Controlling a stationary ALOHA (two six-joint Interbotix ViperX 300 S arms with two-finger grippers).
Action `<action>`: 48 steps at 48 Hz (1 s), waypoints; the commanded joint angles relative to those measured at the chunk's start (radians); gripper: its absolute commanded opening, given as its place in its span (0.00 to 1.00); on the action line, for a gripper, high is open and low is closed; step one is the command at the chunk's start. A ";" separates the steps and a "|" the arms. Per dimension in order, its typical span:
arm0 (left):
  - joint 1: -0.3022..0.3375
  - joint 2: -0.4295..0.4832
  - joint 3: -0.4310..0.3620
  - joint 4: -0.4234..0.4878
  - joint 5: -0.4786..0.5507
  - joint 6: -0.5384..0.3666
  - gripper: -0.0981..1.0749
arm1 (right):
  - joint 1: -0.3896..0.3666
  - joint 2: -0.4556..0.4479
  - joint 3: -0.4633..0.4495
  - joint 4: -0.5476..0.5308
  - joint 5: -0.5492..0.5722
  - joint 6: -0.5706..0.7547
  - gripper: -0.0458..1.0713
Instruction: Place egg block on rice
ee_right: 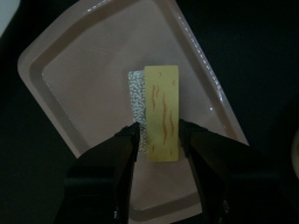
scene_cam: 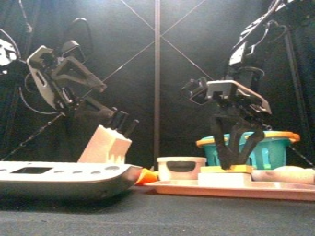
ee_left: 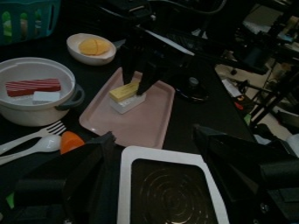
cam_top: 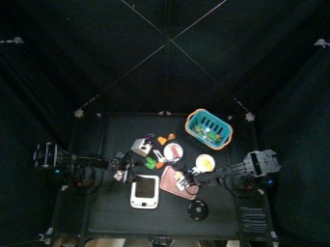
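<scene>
While the left gripper (ee_left: 158, 175) idles near the front, jaws apart over a white device (cam_top: 145, 191), the right gripper (ee_right: 163, 133) hangs above the pink tray (ee_right: 82, 70), its jaws parted astride the yellow egg block (ee_right: 162, 114), which lies lengthwise on the rice (ee_right: 135, 92), apparently set down; a white bowl with yellow food sits beyond, near the far basket (cam_top: 210, 127)

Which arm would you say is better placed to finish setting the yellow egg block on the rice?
The right. The right gripper hangs straight over the pink tray, its jaws either side of the egg block, which lies on the rice. The left gripper is off to the side, above the white device.
</scene>
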 commanded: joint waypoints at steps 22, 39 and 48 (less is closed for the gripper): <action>0.003 -0.003 -0.009 -0.003 -0.003 0.002 0.97 | 0.005 -0.049 -0.041 -0.063 0.032 0.000 0.74; 0.003 -0.003 -0.009 -0.003 -0.003 0.002 0.97 | 0.005 -0.054 -0.057 -0.094 0.046 0.005 0.63; 0.003 -0.003 -0.009 -0.003 -0.003 0.002 0.97 | 0.000 -0.044 -0.055 -0.094 0.052 0.005 0.51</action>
